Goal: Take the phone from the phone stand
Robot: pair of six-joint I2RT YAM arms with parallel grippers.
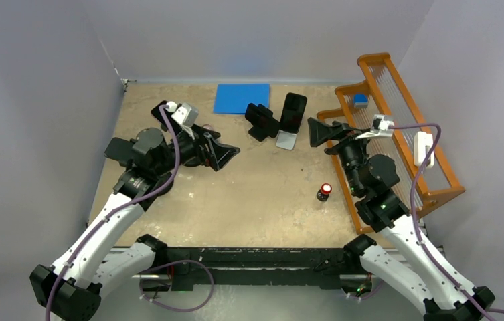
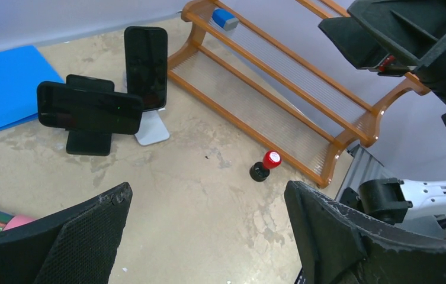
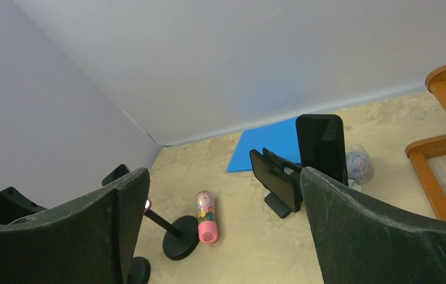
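Two black phones stand at the back middle of the table. One lies sideways (image 1: 262, 118) on a black stand (image 2: 88, 144). The other stands upright (image 1: 294, 112) on a white stand (image 1: 286, 140). Both show in the left wrist view, sideways (image 2: 90, 107) and upright (image 2: 146, 59), and in the right wrist view, sideways (image 3: 275, 179) and upright (image 3: 321, 148). My left gripper (image 1: 227, 152) is open and empty, left of the phones, pointing right. My right gripper (image 1: 317, 132) is open and empty, just right of the upright phone, pointing left.
A wooden rack (image 1: 403, 127) stands along the right edge with a blue item (image 1: 360, 99) and a white item (image 1: 423, 148) on it. A red-capped stamp (image 1: 324, 192) stands before it. A blue mat (image 1: 241, 98) lies at the back. A pink tube (image 3: 205, 216) lies by a black round-based post (image 3: 173, 228).
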